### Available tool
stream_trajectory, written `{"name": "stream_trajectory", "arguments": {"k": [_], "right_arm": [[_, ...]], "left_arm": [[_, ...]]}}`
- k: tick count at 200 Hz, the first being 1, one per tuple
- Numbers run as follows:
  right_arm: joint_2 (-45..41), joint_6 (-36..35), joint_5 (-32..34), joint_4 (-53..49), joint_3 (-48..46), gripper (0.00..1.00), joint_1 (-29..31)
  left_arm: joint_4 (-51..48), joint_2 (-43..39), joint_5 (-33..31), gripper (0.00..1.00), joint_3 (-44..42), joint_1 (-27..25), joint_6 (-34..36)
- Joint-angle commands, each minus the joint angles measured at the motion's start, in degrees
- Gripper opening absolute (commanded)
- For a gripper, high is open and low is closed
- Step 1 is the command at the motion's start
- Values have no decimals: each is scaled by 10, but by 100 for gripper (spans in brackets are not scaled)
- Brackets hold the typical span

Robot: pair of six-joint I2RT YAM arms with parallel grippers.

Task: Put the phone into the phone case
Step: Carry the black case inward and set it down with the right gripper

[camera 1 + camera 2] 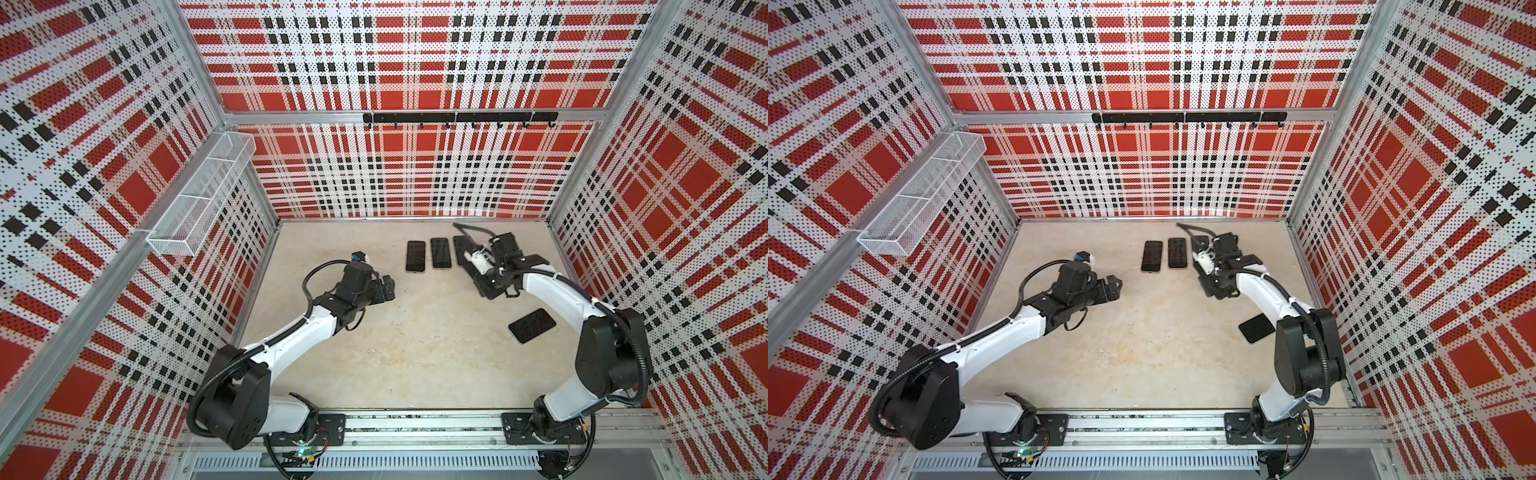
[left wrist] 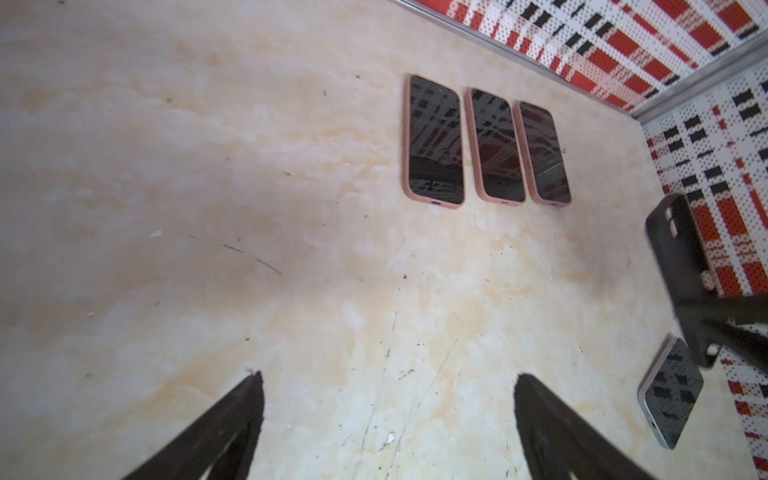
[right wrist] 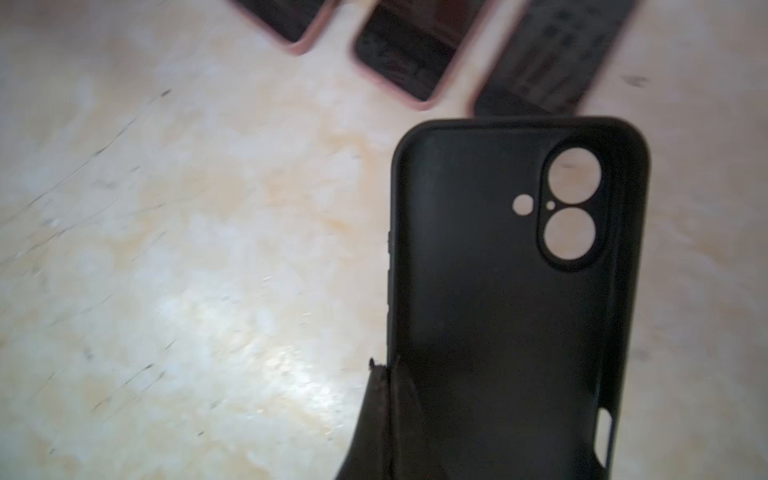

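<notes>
Right wrist view: the right gripper (image 3: 388,384) is pinched on one side wall of the black case (image 3: 498,311). The case is up off the counter (image 3: 187,270) with its inside facing the camera, I'd guess so the phone can drop in.

Left wrist view: the left gripper (image 2: 390,415) hangs wide with nothing in it, probably free to fetch the bare phone (image 2: 671,395) by the right wall. Three pink-cased phones (image 2: 494,145) are lined up far.

Both top views: the phone sits near-right, beside the right arm.
</notes>
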Motion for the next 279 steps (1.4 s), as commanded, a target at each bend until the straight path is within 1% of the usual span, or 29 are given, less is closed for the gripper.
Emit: {"name": "stream_trajectory", "arguments": {"k": [1, 21, 39, 54, 71, 82, 94, 104, 122, 128, 136, 144, 149, 152, 160, 166, 177, 192, 199, 205, 215, 222, 240, 254, 265, 272, 274, 279], "right_arm": [[-11, -81, -32, -27, -16, 0, 65], [12, -155, -11, -51, -27, 0, 141], [49, -197, 10, -80, -19, 0, 188], [79, -212, 11, -98, -8, 0, 207], [107, -218, 30, -111, 4, 0, 222], [116, -220, 32, -111, 8, 0, 225], [119, -221, 34, -107, 8, 3, 226], [119, -222, 33, -107, 8, 8, 227], [117, -224, 31, -111, 8, 14, 227], [115, -225, 31, -111, 7, 21, 227], [109, -224, 30, -112, 6, 35, 227], [100, -222, 33, -112, 5, 45, 227], [93, -218, 36, -112, 4, 48, 227], [88, -215, 37, -112, 4, 52, 227], [75, -203, 44, -110, 3, 58, 227], [62, -194, 51, -107, 1, 60, 226], [36, -164, 70, -93, -3, 64, 223], [-3, -115, 102, -53, -16, 66, 207], [-21, -85, 130, -27, -25, 67, 196], [-32, -55, 171, -9, -31, 69, 186], [-48, 12, 237, 4, -33, 70, 166], [-61, 60, 267, 2, -32, 70, 146], [-108, 181, 313, -8, -40, 73, 97], [-152, 259, 368, -19, -60, 73, 72], [-183, 324, 401, -47, -73, 86, 46], [-197, 376, 415, -78, -77, 98, 22], [-199, 387, 416, -87, -77, 100, 16], [-204, 414, 414, -109, -77, 100, 0]], "left_arm": [[-16, -43, 42, 95, -25, 40, 1], [-30, -64, 54, 95, -39, 64, 7], [-37, -72, 58, 95, -46, 72, 12], [-38, -69, 67, 95, -51, 74, 14], [-38, -59, 77, 95, -49, 74, 20], [-39, -48, 80, 95, -44, 75, 24], [-39, -37, 83, 95, -34, 76, 29], [-41, -25, 86, 95, -26, 76, 34], [-45, -8, 88, 95, -8, 76, 43], [-47, 0, 89, 95, -3, 76, 45], [-49, 5, 90, 95, 8, 76, 49], [-52, 13, 90, 95, 20, 76, 51], [-53, 18, 90, 95, 26, 76, 54], [-54, 20, 90, 95, 33, 76, 55], [-59, 30, 90, 95, 48, 76, 61], [-65, 37, 89, 95, 62, 75, 68], [-77, 53, 85, 96, 88, 73, 81], [-90, 78, 81, 97, 126, 67, 101], [-95, 93, 80, 98, 143, 64, 109], [-100, 106, 78, 98, 160, 61, 113], [-115, 132, 72, 99, 193, 54, 140], [-129, 151, 63, 99, 215, 49, 154], [-169, 196, 45, 100, 275, 39, 184], [-204, 223, 37, 98, 316, 35, 207], [-223, 237, 24, 98, 337, 34, 227], [-229, 243, 16, 98, 343, 35, 238], [-229, 243, 14, 98, 342, 35, 241], [-228, 246, 11, 98, 340, 36, 247]]}}
